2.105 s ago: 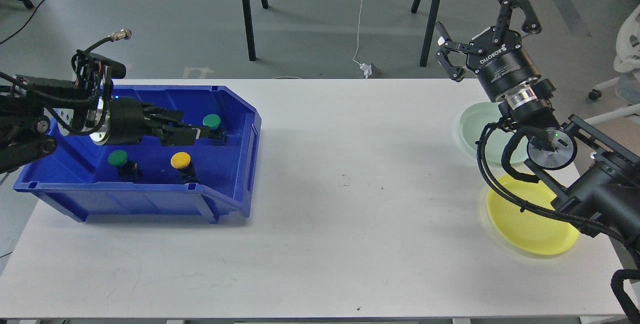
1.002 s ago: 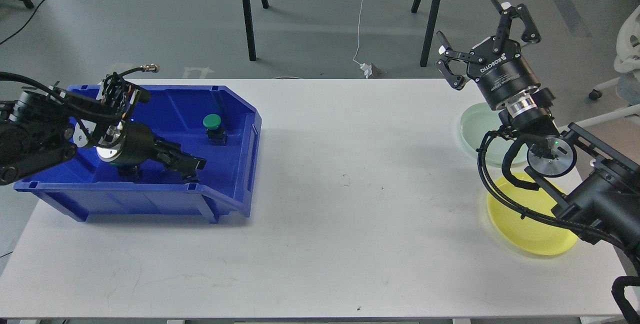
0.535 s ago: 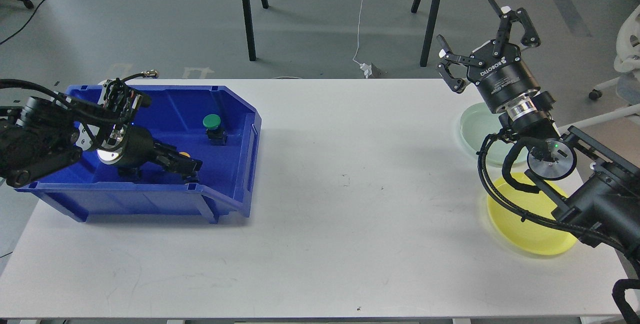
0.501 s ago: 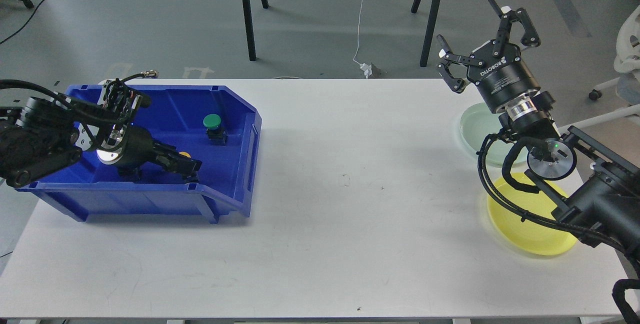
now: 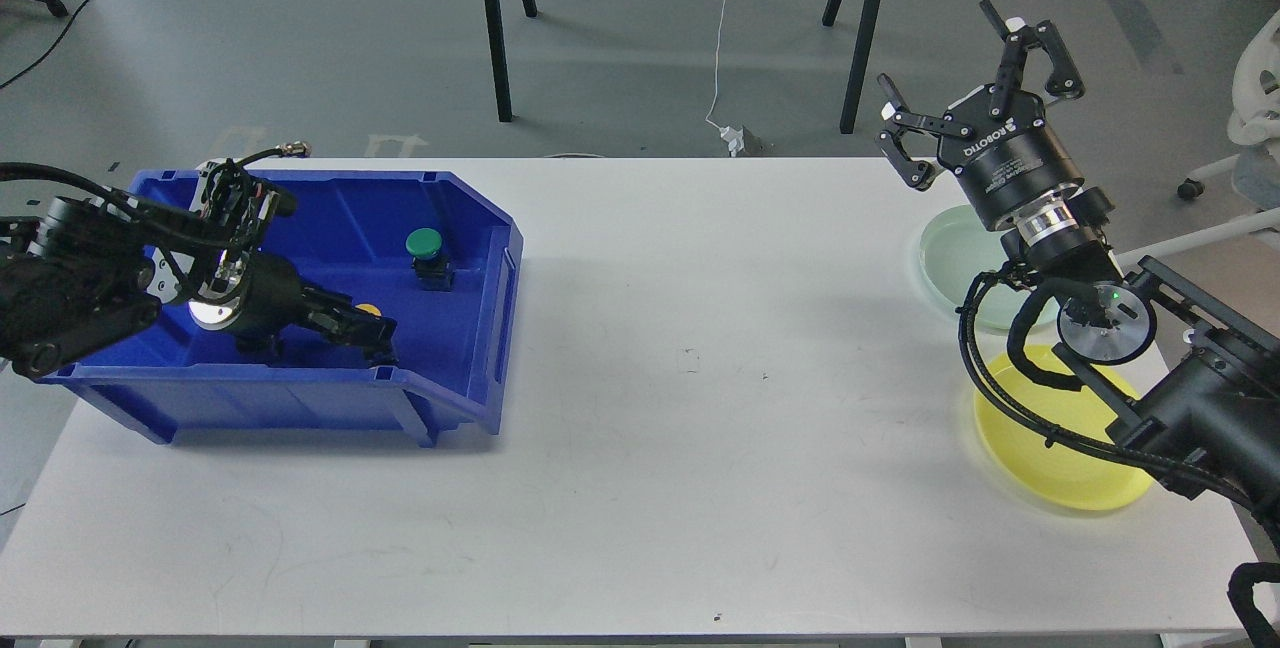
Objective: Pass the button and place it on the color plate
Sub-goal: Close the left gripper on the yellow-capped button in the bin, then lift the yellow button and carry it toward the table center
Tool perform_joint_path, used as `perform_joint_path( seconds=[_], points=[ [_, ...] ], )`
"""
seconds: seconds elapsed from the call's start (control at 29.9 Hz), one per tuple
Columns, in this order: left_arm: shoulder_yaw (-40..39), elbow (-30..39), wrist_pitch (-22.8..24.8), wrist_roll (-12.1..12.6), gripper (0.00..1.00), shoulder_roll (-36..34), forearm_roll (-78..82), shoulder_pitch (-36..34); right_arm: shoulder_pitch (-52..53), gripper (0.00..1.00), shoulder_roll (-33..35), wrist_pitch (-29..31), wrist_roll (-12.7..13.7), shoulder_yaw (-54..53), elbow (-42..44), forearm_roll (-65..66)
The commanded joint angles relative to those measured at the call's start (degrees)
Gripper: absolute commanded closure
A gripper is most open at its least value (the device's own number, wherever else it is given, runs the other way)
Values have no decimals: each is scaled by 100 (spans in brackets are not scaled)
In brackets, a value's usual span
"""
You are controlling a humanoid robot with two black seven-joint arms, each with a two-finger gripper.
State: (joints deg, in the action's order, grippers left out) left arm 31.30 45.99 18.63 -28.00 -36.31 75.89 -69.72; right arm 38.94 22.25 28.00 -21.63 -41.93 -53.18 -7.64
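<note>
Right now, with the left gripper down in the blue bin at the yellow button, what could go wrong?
1. The left gripper hides most of the yellow button, so its grasp can't be confirmed; it may slip on lifting.
2. It works close to the blue bin front wall; lifting could snag the rim.
3. The right gripper waits open, far from the bin above the pale green plate; the handover spans the table.

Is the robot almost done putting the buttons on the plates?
No, it is just starting. Both the yellow plate and the pale green plate hold no buttons. The left end effector is down in the blue bin at the yellow button. The green button waits. The right end effector hangs open, holding nothing.
</note>
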Motion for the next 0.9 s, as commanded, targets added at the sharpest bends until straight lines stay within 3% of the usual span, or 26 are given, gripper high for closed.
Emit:
perform_joint_path(
  seconds=[0.0, 0.1, 0.2, 0.33, 0.53, 0.67, 0.8, 0.87],
  points=[
    [-1, 6, 0, 0, 45, 1, 5, -16, -1, 1, -1, 0, 1, 0, 0, -1],
    [-1, 6, 0, 0, 67, 1, 5, -7, -1, 1, -1, 0, 1, 0, 0, -1],
    [-1, 6, 0, 0, 73, 1, 5, 2, -10, 1, -1, 0, 1, 0, 0, 8],
    [-1, 6, 0, 0, 94, 1, 5, -33, -18, 1, -1, 0, -7, 0, 0, -1],
    [-45, 50, 0, 0, 94, -77, -74, -130, -53, 1, -1, 0, 1, -88, -8, -1],
    [-554, 339, 210, 0, 94, -446, -100, -542, -36, 1, -36, 0, 1, -184, 27, 8],
    [-1729, 1181, 937, 0, 94, -1210, -188, -921, 113, 1, -1, 0, 28, -298, 79, 8],
    [-2572, 1717, 937, 0, 94, -1518, -511, -895, 262, 1, 8, 0, 45, -386, 228, 8]
  ],
)
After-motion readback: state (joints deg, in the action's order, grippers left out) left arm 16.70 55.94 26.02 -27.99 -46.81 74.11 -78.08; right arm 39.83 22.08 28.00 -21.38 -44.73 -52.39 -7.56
